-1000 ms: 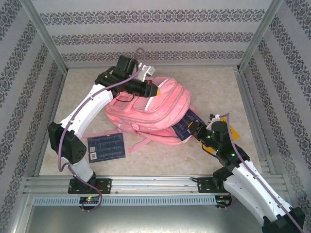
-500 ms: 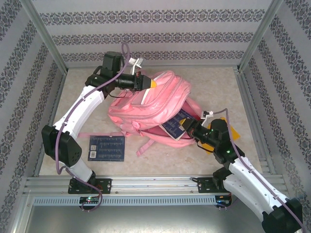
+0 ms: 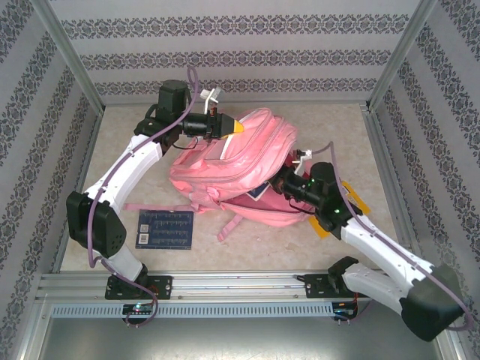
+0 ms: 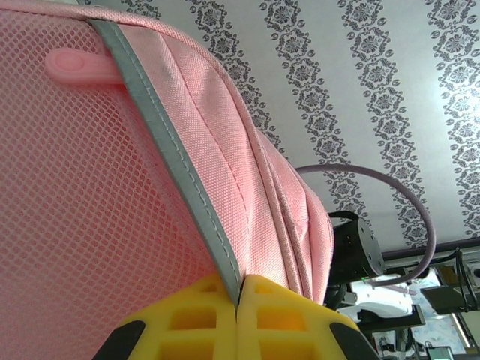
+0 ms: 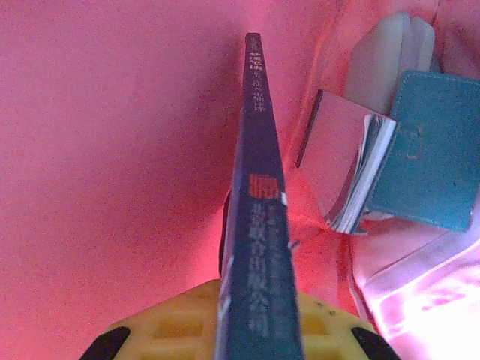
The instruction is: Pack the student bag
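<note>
Thin dark blue paperback book point(image 5: 259, 150) inside pink fabric student bag point(image 5: 112, 150)
Yellow-fingered right gripper point(image 5: 255, 307) clamps it edge-on; teal-covered notebook point(image 5: 431, 150) beside.

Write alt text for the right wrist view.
The right tool grips a dark blue book edge-on, held inside the pink student bag. A teal notebook and a thicker book sit inside the bag to its right.

Student bag point(image 3: 247, 154) mid-table point(image 3: 330, 127), left gripper point(image 3: 237, 127) clamped on its rear upper edge, right gripper point(image 3: 285, 183) at its right-hand opening, book point(image 5: 259, 225) held edge-on inside, two booklets point(image 5: 431, 157) right of it, second book point(image 3: 165, 229) on the table front-left of the bag.
</note>
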Controlling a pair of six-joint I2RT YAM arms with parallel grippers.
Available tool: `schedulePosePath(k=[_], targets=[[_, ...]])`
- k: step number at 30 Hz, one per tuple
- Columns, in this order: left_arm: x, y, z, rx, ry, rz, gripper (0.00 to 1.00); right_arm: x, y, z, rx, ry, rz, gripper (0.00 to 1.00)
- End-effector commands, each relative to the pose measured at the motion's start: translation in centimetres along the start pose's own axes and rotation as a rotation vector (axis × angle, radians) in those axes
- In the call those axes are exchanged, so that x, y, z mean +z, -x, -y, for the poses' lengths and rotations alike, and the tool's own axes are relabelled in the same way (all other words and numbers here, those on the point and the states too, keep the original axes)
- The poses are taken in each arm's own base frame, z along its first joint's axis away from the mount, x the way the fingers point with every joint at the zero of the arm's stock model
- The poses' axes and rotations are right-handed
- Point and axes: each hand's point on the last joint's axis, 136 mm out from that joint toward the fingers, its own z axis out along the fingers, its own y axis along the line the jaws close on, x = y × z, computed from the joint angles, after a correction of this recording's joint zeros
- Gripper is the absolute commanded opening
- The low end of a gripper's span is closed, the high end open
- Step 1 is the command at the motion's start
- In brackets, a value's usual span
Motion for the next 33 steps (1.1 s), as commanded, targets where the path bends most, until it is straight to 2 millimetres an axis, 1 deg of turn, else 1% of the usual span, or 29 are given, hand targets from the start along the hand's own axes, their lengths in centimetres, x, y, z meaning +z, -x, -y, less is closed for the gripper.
schedulePosePath(k=[1, 4, 7, 9, 10, 11, 13, 18, 19, 20, 21, 23, 25, 27, 29, 31, 33], targets=[[-1.9, 0.7, 7.0, 0.244, -0.141, 0.03, 0.0, 1.7, 1.2, -1.5, -0.079, 0.004, 0.035, 0.0], [-2.1, 0.8, 7.5, 0.251, -0.146, 0.034, 0.0, 3.3, 1.5, 0.7, -0.103, -0.117, 0.039, 0.0], [-2.1, 0.9, 7.7, 0.256, -0.147, 0.036, 0.0, 4.3, 1.9, 4.1, -0.093, -0.262, 0.067, 0.0], [-2.0, 1.2, 7.6, 0.25, -0.149, 0.038, 0.0, 5.3, 2.2, 5.7, -0.074, -0.312, 0.081, 0.0], [-1.9, 1.3, 7.5, 0.246, -0.152, 0.038, 0.0, 5.8, 2.2, 6.1, -0.071, -0.329, 0.083, 0.0], [-1.8, 1.4, 7.4, 0.241, -0.155, 0.039, 0.0, 6.6, 2.2, 6.2, -0.068, -0.339, 0.08, 0.0], [-1.6, 1.5, 7.2, 0.232, -0.162, 0.037, 0.0, 8.4, 1.9, 5.9, -0.061, -0.327, 0.068, 0.0], [-1.2, 2.0, 6.8, 0.205, -0.191, 0.042, 0.0, 13.3, 1.7, 4.6, -0.031, -0.278, 0.071, 0.0], [-1.1, 2.2, 6.6, 0.2, -0.193, 0.042, 0.0, 14.1, 1.8, 4.2, -0.034, -0.264, 0.073, 0.02], [-1.0, 2.2, 6.2, 0.191, -0.193, 0.04, 0.0, 15.1, 1.8, 4.2, -0.026, -0.254, 0.067, 0.09], [-0.9, 2.3, 5.9, 0.184, -0.19, 0.04, 0.0, 16.0, 1.8, 4.1, -0.015, -0.233, 0.059, 0.19], [-0.5, 2.4, 5.1, 0.168, -0.184, 0.036, 0.0, 16.8, 2.1, 3.5, -0.005, -0.181, 0.054, 0.37], [-0.4, 2.6, 4.2, 0.153, -0.175, 0.038, 0.0, 16.3, 2.4, 3.4, -0.023, -0.163, 0.065, 0.5], [-0.4, 2.8, 3.2, 0.134, -0.159, 0.047, 0.0, 14.9, 2.9, 3.6, -0.058, -0.171, 0.088, 0.6], [-0.7, 3.4, 1.7, 0.111, -0.13, 0.071, 0.0, 13.0, 3.3, 3.2, -0.102, -0.16, 0.102, 0.67], [-1.0, 4.1, 0.1, 0.085, -0.096, 0.095, 0.0, 11.2, 3.3, 2.8, -0.151, -0.151, 0.107, 0.72], [-1.2, 4.7, -1.6, 0.068, -0.047, 0.121, 0.0, 9.6, 2.7, 2.5, -0.225, -0.133, 0.093, 0.71]])
